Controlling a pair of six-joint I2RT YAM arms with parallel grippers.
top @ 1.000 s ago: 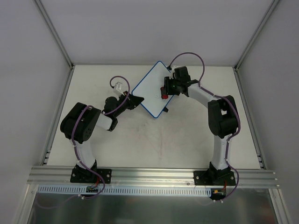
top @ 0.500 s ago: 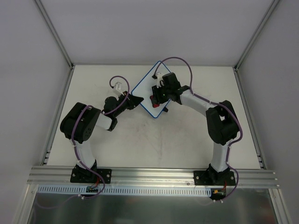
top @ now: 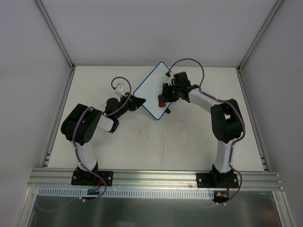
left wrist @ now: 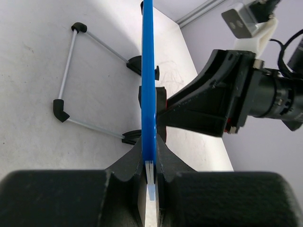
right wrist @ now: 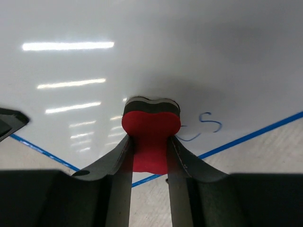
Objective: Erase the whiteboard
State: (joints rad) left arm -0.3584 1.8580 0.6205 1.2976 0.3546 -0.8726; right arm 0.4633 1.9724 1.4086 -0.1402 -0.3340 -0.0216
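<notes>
The pale surface (top: 165,142) carries the whiteboard (top: 149,92) toward its far edge, set at an angle between the arms. The left hand (left wrist: 149,156) is clenched on the board's blue rim. The right hand (top: 164,94) grips the red eraser (right wrist: 150,126) and presses it to the board. A blue scribble (right wrist: 204,126) shows just beside the eraser, so the erasing looks unfinished.

I read the top view as looking down from high at the near edge, over the whole tabletop (top: 165,142). Left wrist sees the whiteboard (left wrist: 148,94) edge-on, close; right wrist faces its surface. All three share it.
</notes>
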